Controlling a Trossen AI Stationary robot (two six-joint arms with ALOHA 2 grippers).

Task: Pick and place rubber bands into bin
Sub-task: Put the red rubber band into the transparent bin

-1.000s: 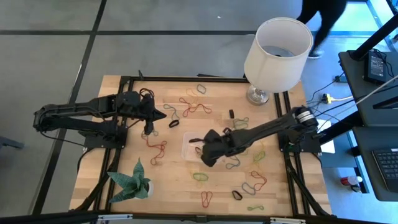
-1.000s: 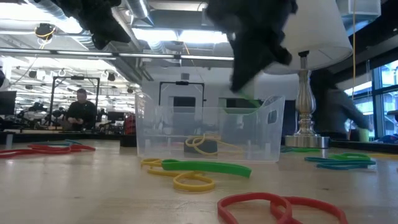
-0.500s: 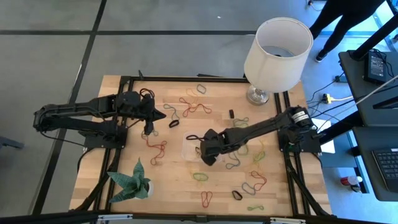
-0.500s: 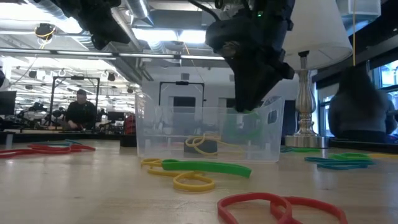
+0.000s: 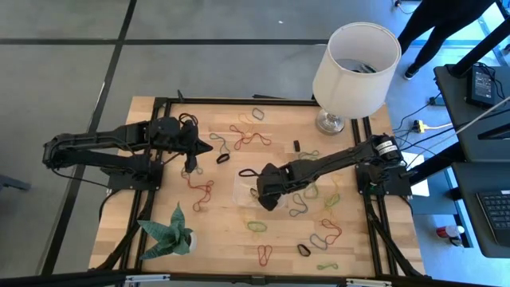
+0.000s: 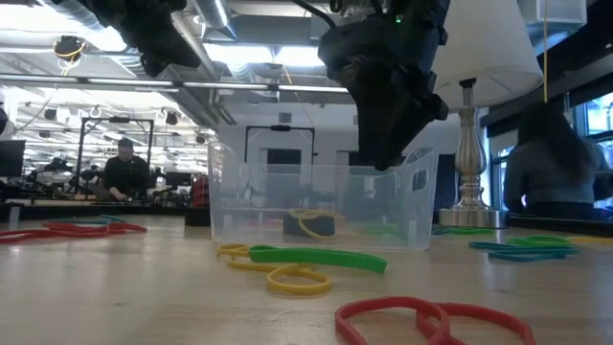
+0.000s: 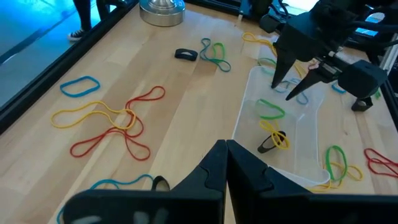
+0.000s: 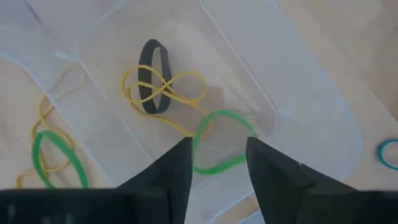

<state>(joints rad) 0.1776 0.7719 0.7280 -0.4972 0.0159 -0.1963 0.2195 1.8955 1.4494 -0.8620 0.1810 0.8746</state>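
Note:
The clear bin [image 5: 241, 194] stands mid-table on its flat bottom. On its floor lie a green rubber band [image 8: 221, 140], a yellow one [image 8: 171, 87] and a black one [image 8: 149, 74]. My right gripper [image 8: 217, 146] hangs open just above the bin [image 7: 280, 137], pointing steeply down, its fingers [image 7: 278, 70] clear of the green band [image 7: 270, 109] below them. My left gripper [image 7: 225, 155] waits shut and empty over the table's left part [image 5: 191, 151]. More rubber bands [image 5: 247, 135] lie scattered on the wooden table.
A white lampshade on a metal foot [image 5: 355, 64] stands at the far right corner. A green leafy plant [image 5: 167, 231] sits near the front left. Loose bands [image 6: 306, 259] lie in front of the bin. People show beyond the table [image 6: 124, 168].
My right gripper has opened above the bin and let go of the green rubber band. The band has fallen from between the fingers onto the bin's floor and lies there beside the yellow and black ones.

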